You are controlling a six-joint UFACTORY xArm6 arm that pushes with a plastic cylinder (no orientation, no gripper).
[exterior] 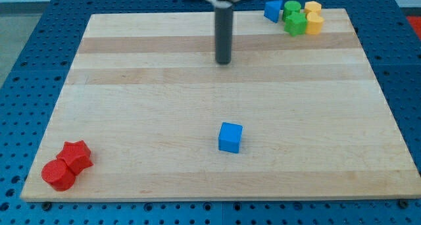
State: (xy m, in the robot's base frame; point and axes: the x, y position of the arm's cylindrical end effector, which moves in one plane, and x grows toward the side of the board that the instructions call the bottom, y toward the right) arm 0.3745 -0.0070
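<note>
At the view's bottom left, a red star block (77, 154) touches a red cylinder (58, 174) near the board (131, 87) corner. A blue cube (230, 137) sits alone mid-board, slightly rotated. My tip (224, 62), upright, touches nothing. At the top-right edge cluster a blue triangular block (273, 10), two green blocks (294, 18) and two yellow blocks (314, 18).

Bright even overhead light, soft short shadows, slight blur, no glare

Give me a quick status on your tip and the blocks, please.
My tip upper centre, touching nothing. Nearest: blue cube, well below it. Board between them bare.
</note>
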